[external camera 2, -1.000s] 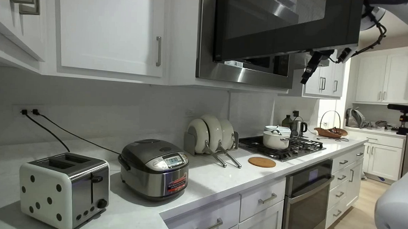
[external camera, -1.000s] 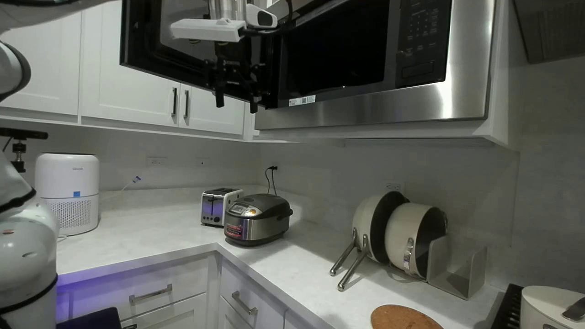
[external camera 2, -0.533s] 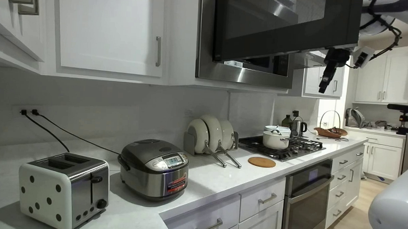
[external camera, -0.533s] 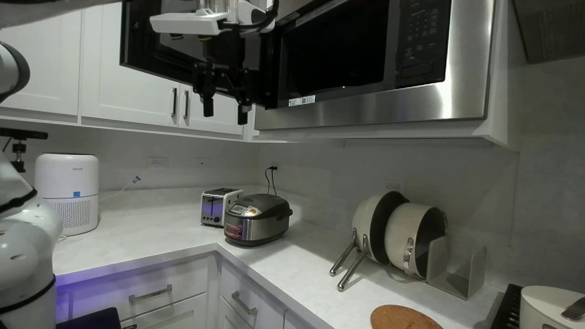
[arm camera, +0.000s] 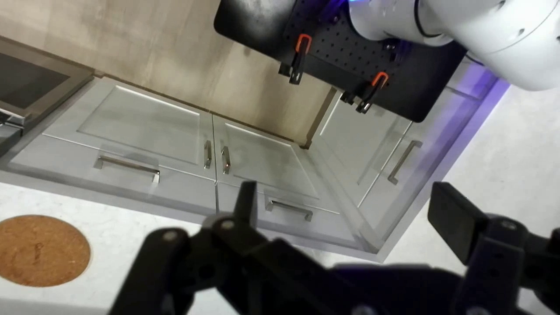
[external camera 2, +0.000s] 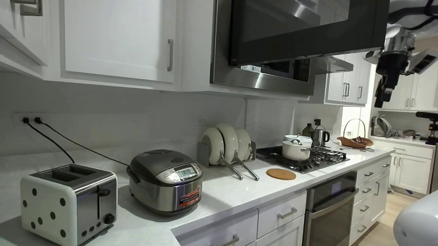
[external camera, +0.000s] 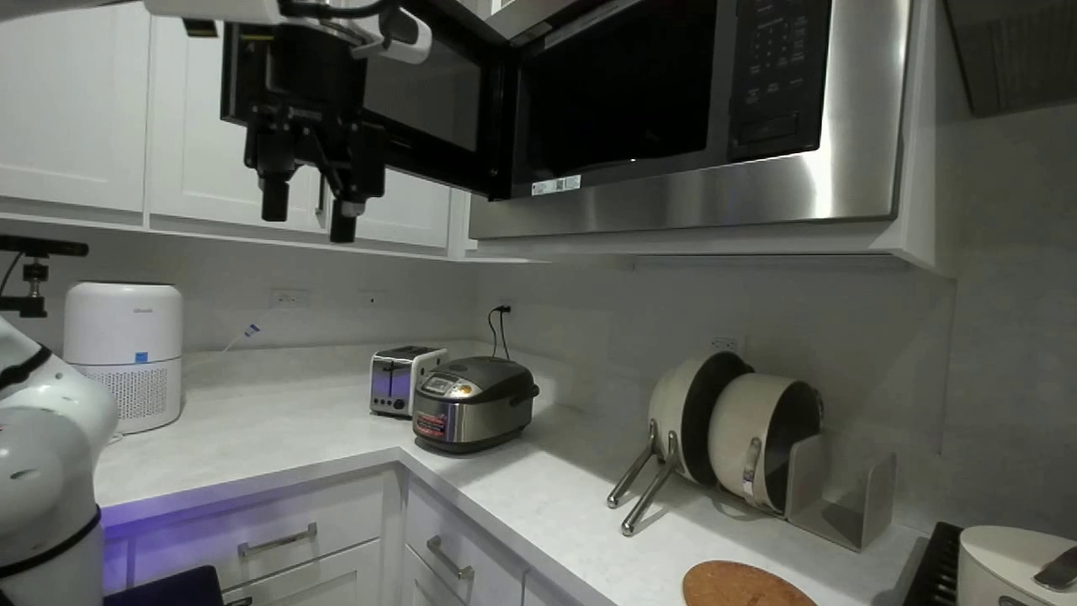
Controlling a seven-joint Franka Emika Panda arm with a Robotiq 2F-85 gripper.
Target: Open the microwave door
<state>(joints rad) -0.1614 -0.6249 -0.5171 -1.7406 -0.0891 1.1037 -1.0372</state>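
The microwave door (external camera: 425, 97), a dark glass panel, stands swung well out from the microwave (external camera: 690, 198) on its left hinge. The dark microwave front and cavity show beside it. The door (external camera 2: 298, 38) also hangs open in the upper part of an exterior view. My gripper (external camera: 309, 210) points down, with its fingers spread and nothing between them. In an exterior view the gripper (external camera 2: 383, 96) is right of and below the door's free edge, apart from it. In the wrist view the gripper (arm camera: 350, 208) is open over the counter corner; the door is out of view there.
White cabinets (external camera: 76, 118) flank the microwave. Below, the counter (external camera: 278, 404) bears a rice cooker (external camera: 475, 408), a toaster (external camera: 404, 379), an air purifier (external camera: 126, 353) and racked pans (external camera: 757, 438). A cork trivet (arm camera: 41, 251) and drawer handles (arm camera: 127, 165) show in the wrist view.
My gripper has moved away from the microwave, toward the door's free edge, and a little lower. It has also turned slightly. The open door has not visibly moved.
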